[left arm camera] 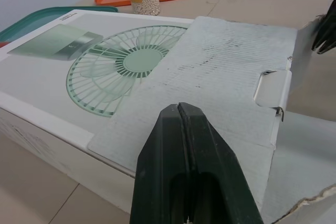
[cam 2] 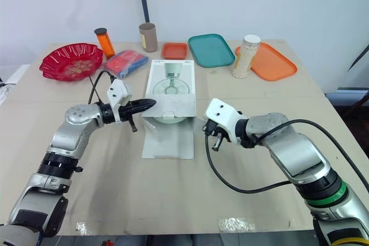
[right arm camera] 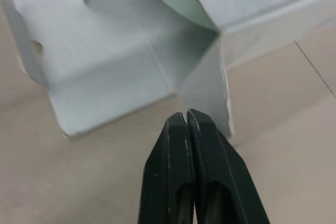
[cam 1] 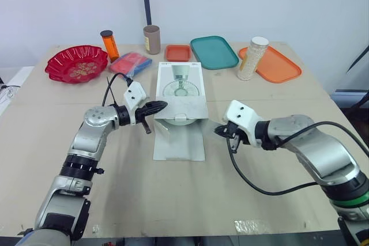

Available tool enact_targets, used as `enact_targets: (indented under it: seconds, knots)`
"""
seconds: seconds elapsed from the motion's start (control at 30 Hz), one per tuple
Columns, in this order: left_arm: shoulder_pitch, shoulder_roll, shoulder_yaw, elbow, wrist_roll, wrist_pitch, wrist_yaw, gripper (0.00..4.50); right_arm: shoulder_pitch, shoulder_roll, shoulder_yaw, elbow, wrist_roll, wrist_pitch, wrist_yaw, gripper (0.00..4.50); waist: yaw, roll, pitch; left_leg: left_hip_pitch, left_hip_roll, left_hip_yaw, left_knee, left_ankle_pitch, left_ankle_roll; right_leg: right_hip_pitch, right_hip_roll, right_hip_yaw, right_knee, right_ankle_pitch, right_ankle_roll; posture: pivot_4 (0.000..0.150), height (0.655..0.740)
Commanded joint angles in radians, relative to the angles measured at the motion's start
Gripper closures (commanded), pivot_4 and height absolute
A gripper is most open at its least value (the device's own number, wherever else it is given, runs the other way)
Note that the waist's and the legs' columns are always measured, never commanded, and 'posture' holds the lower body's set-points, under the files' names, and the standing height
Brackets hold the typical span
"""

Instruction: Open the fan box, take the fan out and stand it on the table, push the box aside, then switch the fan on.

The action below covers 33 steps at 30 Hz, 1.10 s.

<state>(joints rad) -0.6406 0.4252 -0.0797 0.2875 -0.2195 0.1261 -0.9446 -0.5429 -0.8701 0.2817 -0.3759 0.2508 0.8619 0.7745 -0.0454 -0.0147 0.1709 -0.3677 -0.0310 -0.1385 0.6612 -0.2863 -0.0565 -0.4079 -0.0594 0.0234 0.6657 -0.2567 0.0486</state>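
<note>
- Fan box (cam 1: 180, 87), white with a pale green fan printed on its top, lies flat at the middle of the table (cam 1: 277, 159), its near end open toward the robot.
- Its long lid flap (cam 1: 179, 142) is folded down and lies flat on the tabletop in front of the opening.
- A rounded greenish edge shows in the opening; how much of the fan it is cannot be made out.
- Left gripper (cam 1: 161, 106) hovers at the near left corner of the box, over the top flap, its two black fingers (left arm camera: 184, 145) pressed together on nothing.
- Right gripper (cam 1: 218, 131) sits low at the near right corner, its fingers (right arm camera: 178, 150) clenched tight with nothing between them, the tips just beside the edge of the small side flap (right arm camera: 207, 87); whether they touch it cannot be told.
- Along the far side of the table stand a red bowl (cam 1: 76, 63), an orange bottle (cam 1: 108, 44), a brown cylinder (cam 1: 151, 39), a small orange tray (cam 1: 177, 52), a teal tray (cam 1: 214, 52) and a large orange tray (cam 1: 282, 67).
- A jar of white grains (cam 1: 252, 57) stands at the large orange tray's left edge, and a blue-and-red packet (cam 1: 131, 63) lies near the box's far left corner.
</note>
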Motion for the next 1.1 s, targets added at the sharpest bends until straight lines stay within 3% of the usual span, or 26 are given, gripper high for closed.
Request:
enact_targets:
  seconds: [0.03, 0.2, 0.5, 1.1]
  knots:
    - [0.006, 0.003, 0.000, 0.000, 0.007, -0.001, 0.002, 4.50, -0.031, 0.032, -0.007, 0.068, -0.063, -0.041, -0.044, 4.45, 0.000, 0.000, 0.000, 0.000, 0.000, 0.000, 0.000, 0.000, 0.000, 0.000, 0.000, 0.000, 0.000, 0.000, 0.000, 0.150, 0.7400]
    - [0.007, 0.004, 0.001, 0.000, 0.009, -0.002, 0.002, 4.50, -0.068, 0.138, -0.026, 0.124, -0.092, -0.038, -0.104, 4.45, 0.000, 0.000, 0.000, 0.000, 0.000, 0.000, 0.000, 0.000, 0.000, -0.001, 0.000, 0.000, 0.000, 0.000, 0.000, 0.150, 0.7400]
    - [0.009, 0.008, 0.005, -0.003, 0.012, -0.001, 0.001, 4.50, -0.106, 0.322, -0.095, 0.116, -0.011, -0.010, -0.126, 4.45, -0.001, 0.000, 0.000, 0.000, 0.000, -0.001, 0.000, 0.000, -0.001, -0.001, 0.000, 0.000, 0.000, 0.000, 0.000, 0.150, 0.7400]
    - [0.025, 0.012, 0.001, -0.017, 0.018, 0.002, 0.000, 4.50, -0.042, 0.269, -0.075, 0.090, -0.032, -0.052, -0.061, 4.45, -0.002, 0.000, 0.000, 0.000, 0.000, 0.000, 0.000, 0.000, 0.000, -0.001, 0.000, 0.000, 0.000, 0.000, 0.000, 0.150, 0.7400]
